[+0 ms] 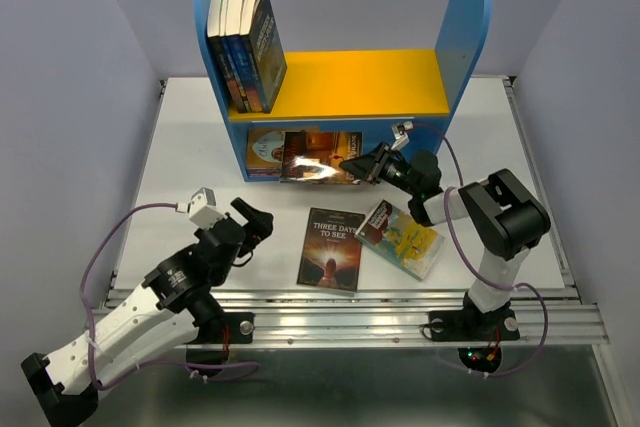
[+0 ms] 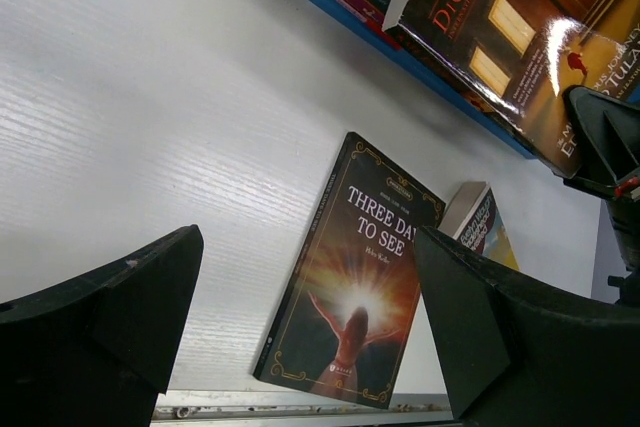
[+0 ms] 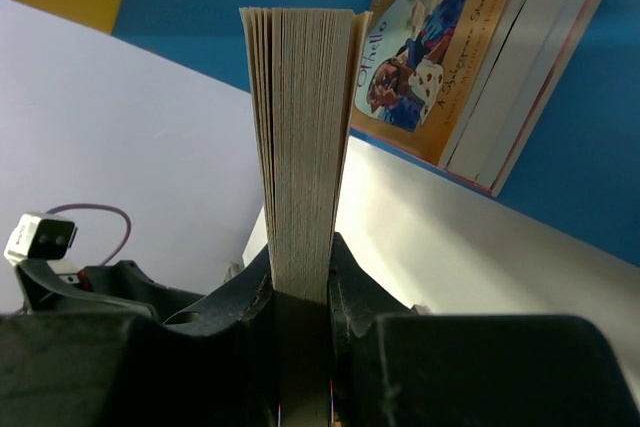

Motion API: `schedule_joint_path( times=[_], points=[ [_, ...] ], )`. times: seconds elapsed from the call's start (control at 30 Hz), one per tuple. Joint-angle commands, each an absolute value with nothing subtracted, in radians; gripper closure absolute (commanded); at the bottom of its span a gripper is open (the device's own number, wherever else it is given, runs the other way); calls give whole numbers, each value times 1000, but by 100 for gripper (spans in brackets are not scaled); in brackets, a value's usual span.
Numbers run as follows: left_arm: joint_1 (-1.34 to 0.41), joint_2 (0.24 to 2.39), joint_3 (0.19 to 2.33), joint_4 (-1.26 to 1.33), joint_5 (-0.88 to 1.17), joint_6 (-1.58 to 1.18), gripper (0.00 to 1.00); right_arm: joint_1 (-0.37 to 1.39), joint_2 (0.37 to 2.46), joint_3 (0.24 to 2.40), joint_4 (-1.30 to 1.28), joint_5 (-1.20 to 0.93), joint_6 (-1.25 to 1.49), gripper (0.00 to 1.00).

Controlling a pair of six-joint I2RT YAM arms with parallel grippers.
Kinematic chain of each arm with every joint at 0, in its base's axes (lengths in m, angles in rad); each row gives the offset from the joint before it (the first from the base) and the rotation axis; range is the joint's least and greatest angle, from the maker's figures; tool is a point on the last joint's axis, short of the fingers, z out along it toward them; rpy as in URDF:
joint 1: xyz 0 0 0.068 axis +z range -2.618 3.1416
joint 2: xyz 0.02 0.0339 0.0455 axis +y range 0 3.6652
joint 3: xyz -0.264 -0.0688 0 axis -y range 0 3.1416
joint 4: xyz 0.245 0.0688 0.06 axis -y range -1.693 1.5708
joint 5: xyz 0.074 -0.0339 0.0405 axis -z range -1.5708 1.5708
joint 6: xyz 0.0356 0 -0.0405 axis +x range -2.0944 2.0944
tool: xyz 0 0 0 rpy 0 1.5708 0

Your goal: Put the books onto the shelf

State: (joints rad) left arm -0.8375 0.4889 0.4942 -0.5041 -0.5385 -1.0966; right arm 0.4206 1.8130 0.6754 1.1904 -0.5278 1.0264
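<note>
Right end effector (image 3: 300, 277), clamped on a dark book (image 1: 312, 159) at the shelf's (image 1: 350, 82) lower compartment by the desk's (image 1: 200, 147) far edge, should feed it in squarely; left end effector (image 1: 252, 222) wide open, empty.

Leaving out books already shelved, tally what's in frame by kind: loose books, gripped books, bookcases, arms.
Books lying on the table: 2 (Three Days to See, yellow-teal book)
Books in the right gripper: 1 (DiCamillo paperback)
Bookcase: 1
Robot arms: 2 (left arm, right arm)
Total: 6
</note>
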Motion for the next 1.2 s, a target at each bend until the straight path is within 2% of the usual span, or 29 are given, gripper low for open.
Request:
schedule_joint_path(
  times=[0.0, 0.5, 1.17],
  points=[
    [-819, 499, 532, -468, -577, -1083, 1, 443, 1847, 744, 1324, -485, 1038, 99],
    [-658, 489, 482, -385, -442, -985, 1, 492, 1993, 873, 1345, -434, 1078, 99],
    [-638, 460, 474, -368, -411, -960, 1, 511, 2163, 1069, 1293, -460, 1126, 99]
  ],
)
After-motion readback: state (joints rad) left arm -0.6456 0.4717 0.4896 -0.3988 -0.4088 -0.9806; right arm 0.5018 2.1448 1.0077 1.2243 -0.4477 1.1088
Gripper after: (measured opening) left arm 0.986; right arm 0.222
